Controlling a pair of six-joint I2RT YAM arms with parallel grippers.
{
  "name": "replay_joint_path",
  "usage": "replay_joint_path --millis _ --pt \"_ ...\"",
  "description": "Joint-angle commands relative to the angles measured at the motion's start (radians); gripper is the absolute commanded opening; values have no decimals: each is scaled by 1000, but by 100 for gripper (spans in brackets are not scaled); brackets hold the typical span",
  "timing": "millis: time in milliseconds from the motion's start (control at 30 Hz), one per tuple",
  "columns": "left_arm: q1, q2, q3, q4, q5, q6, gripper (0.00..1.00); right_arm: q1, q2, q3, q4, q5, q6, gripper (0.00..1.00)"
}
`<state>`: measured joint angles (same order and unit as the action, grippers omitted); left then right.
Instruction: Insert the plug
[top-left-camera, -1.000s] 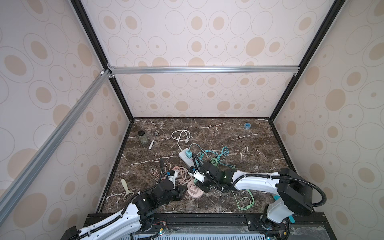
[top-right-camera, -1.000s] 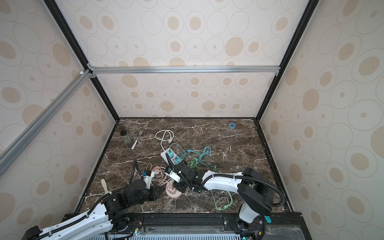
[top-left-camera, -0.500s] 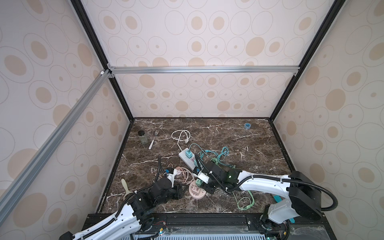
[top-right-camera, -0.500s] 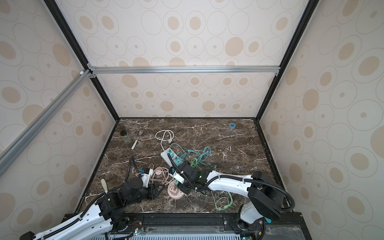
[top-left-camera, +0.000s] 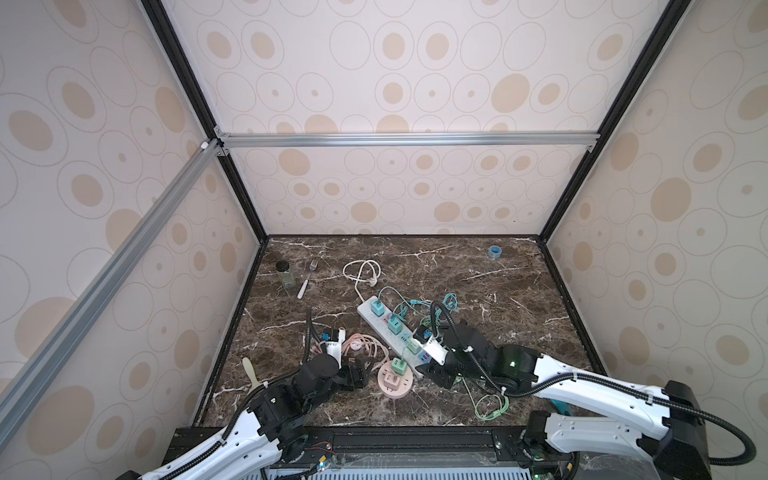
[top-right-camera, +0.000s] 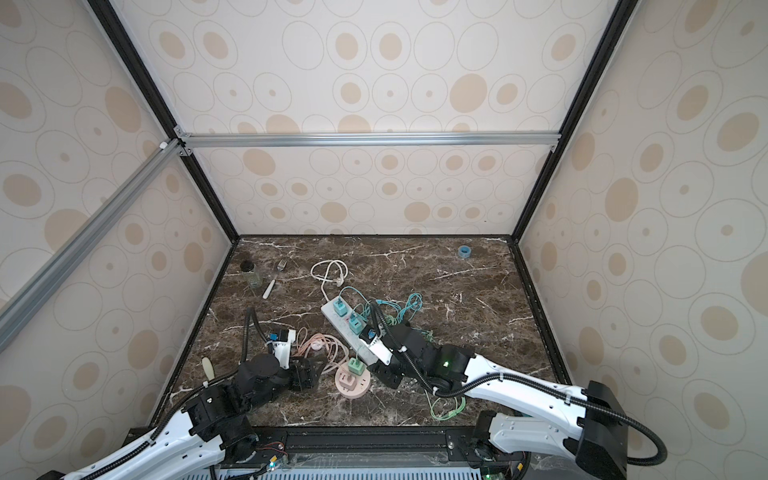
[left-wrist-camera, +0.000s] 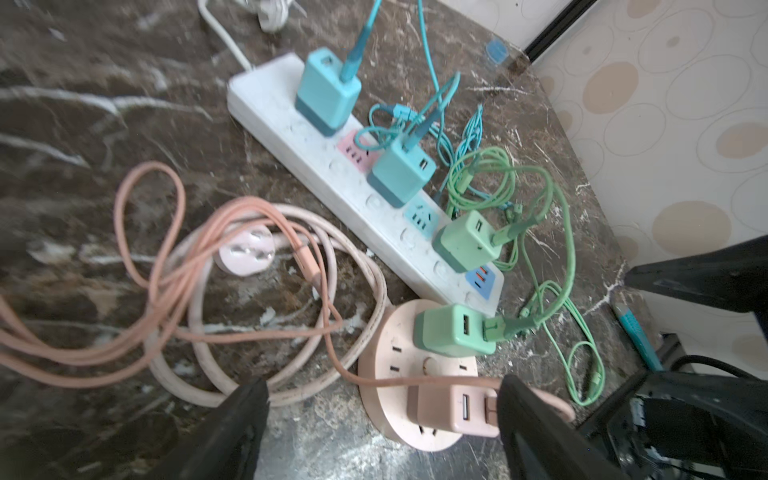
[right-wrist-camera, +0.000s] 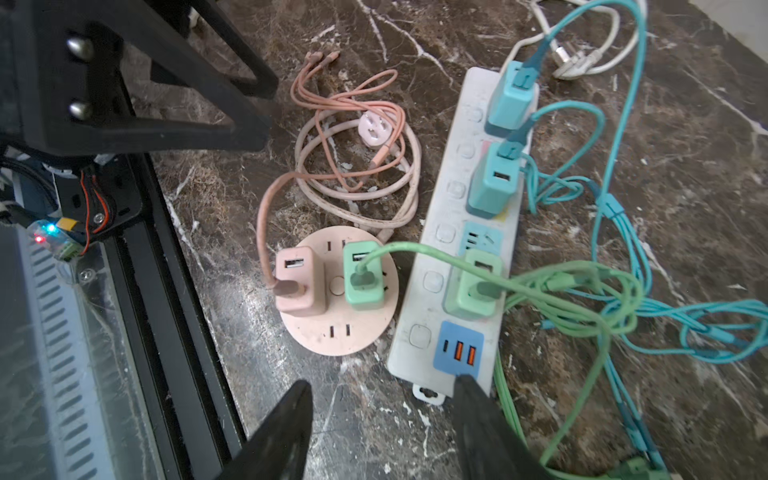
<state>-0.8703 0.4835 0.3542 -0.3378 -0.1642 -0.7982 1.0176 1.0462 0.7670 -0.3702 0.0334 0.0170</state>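
A pink plug (left-wrist-camera: 449, 411) with a pink cable sits pushed into the round pink socket (right-wrist-camera: 332, 332) near the table's front, also seen in both top views (top-left-camera: 390, 379) (top-right-camera: 344, 379). A green plug (right-wrist-camera: 365, 278) stands in the same socket beside it. My left gripper (left-wrist-camera: 382, 399) is open, its fingers wide to the left of the pink plug and not clamping it; in a top view this gripper (top-left-camera: 357, 374) is just left of the socket. My right gripper (right-wrist-camera: 382, 399) is open over bare table, in front of the socket and the white power strip (right-wrist-camera: 453, 199).
The power strip (top-left-camera: 374, 328) carries two teal plugs and a green one, with teal and green cables tangled to its right. A pink cable coil (top-left-camera: 361, 345) lies left of it. A jar (top-left-camera: 284, 272), a fork (top-left-camera: 305, 282) and blue tape (top-left-camera: 494, 251) are at the back.
Both grippers have opened. The right gripper has drawn back to the right, away from the round socket. The left gripper's jaws have spread wide to the left of the pink plug.
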Motion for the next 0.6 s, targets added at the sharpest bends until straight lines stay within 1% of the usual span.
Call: replay_joint_path --millis 0,67,133,200,267,367,433,533,567 --pt "7 0 61 3 -174 101 95 -54 -74 -30 -27 85 32 63" --pt "12 14 65 31 -242 139 99 -90 -112 -32 -25 157 46 67" --pt "20 40 67 68 -296 177 99 -128 -141 -24 -33 214 48 75" --pt "44 81 76 109 -318 230 99 -178 -162 -12 -47 264 48 84" --pt "81 128 90 143 -322 277 99 -239 -184 -11 -44 289 43 88" --pt "148 195 107 201 -321 347 99 -366 -216 -18 -26 293 61 93" --pt "188 224 104 258 -333 393 99 -443 -231 -27 -4 320 74 94" --pt "262 263 84 359 -373 448 99 -524 -233 -44 35 352 59 96" --pt "292 282 77 395 -366 468 99 -546 -226 -49 48 364 49 96"
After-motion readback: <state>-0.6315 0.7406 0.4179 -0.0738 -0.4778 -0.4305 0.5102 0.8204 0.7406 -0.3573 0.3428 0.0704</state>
